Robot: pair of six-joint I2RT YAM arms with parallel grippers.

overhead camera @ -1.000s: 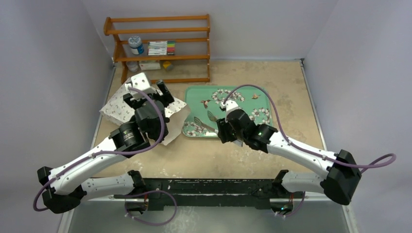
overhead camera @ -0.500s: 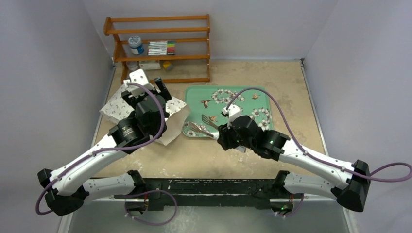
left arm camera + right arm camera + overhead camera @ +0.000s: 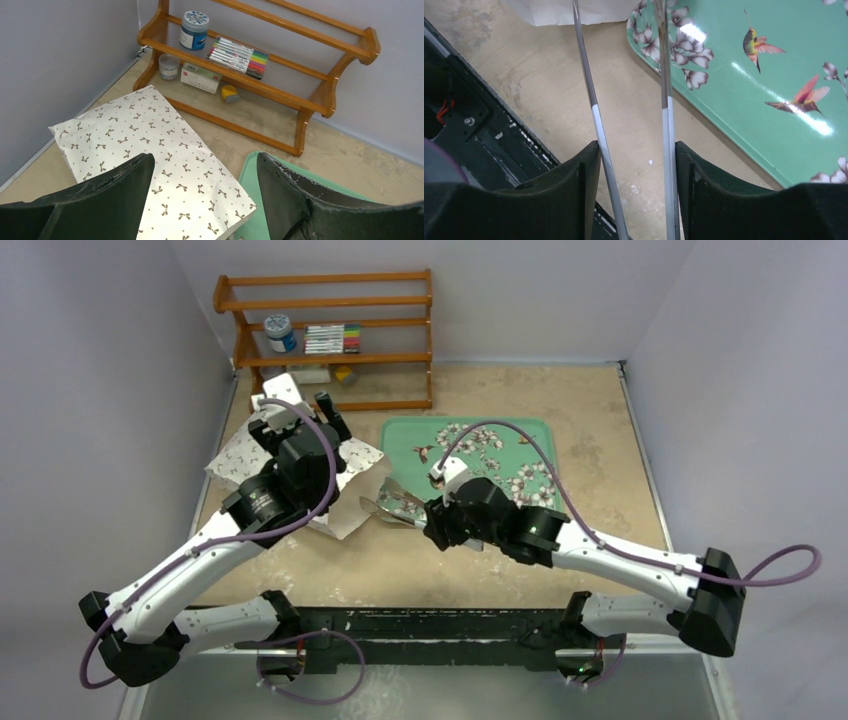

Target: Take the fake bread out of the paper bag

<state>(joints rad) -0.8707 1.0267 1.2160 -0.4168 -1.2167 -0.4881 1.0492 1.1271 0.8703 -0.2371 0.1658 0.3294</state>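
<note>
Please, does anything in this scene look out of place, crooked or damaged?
Nothing is spilled or broken. The paper bag lies flat and askew beside the green tray, and its near end is creased. What it holds is hidden. One unusual thing: the right gripper holds metal tongs, with their tips pointing toward the bag.

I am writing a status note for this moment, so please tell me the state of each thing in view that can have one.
paper bag, lying on the table
fake bread, not visible
left gripper, fingers open, holding nothing, over the bag
right gripper, fingers closed on the tongs
tongs, held, arms apart, tips towards the bag
tray, flat on the table
jar, upright on the shelf, lid on
</note>
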